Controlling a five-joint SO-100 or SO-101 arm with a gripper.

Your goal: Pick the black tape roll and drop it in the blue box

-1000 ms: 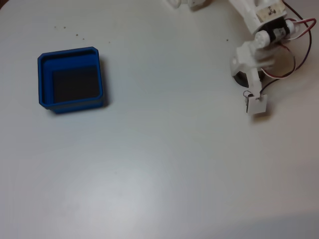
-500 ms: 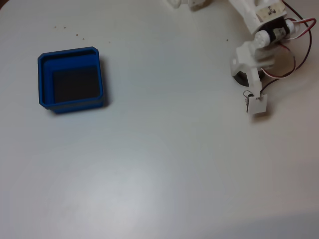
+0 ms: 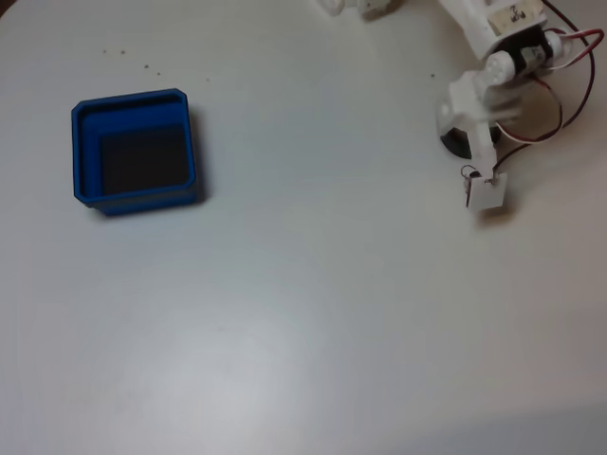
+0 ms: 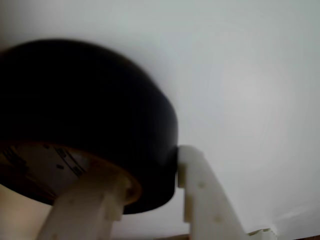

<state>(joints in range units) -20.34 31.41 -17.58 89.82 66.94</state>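
Far right of the blue box [image 3: 135, 152], the end effector [image 4: 150, 192] has shifted slightly, clamping the black tape roll's [image 4: 90, 115] wall; lifting comes next.

**Roll mostly hidden under the arm, blurred up close**

In the fixed view the black tape roll [image 3: 453, 144] shows as a dark sliver beneath the gripper [image 3: 482, 169]; whether the jaws grip it is too small to tell. In the wrist view the roll [image 4: 100, 115] is blurred, cut off at the left edge, its core partly covered by one white finger [image 4: 90, 205].
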